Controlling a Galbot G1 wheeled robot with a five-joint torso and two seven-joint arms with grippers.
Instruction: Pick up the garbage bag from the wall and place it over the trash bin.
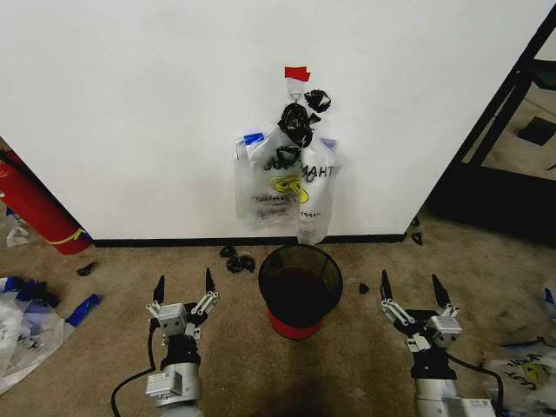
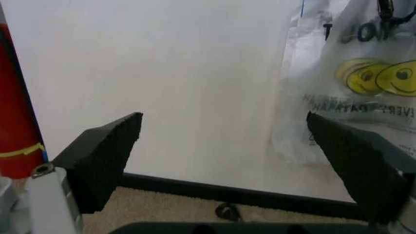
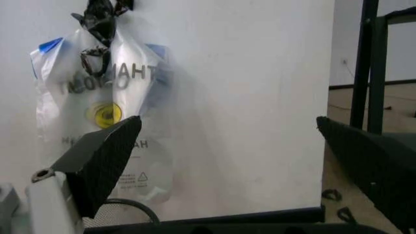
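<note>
Our two arms, silver and black

Our left gripper [image 1: 184, 286] and right gripper [image 1: 413, 287] carry tapered black fingers with textured pads [image 2: 107, 151] on silver-grey brackets; black cables trail from both grey wrists.

A bare indoor test room, more a robot lab than a home, is suggested. A plain white wall [image 1: 130, 113] with a black baseboard [image 1: 174, 241] is met by worn tan carpet [image 1: 104, 356]. A plastic bag [image 1: 282, 187] is hung from the wall under a small patch of red tape [image 1: 296, 74], with black knotted lumps [image 1: 300, 117] at its top. Blue tape scraps [image 1: 82, 308] and spare plastic bags [image 1: 22, 334] are scattered on the carpet. A red cylinder [image 1: 30, 204] is leaned at the wall, and a black metal frame [image 1: 508, 95] is seen at the room's far side. A black mesh bin [image 1: 300, 287] is set on the carpet.
</note>
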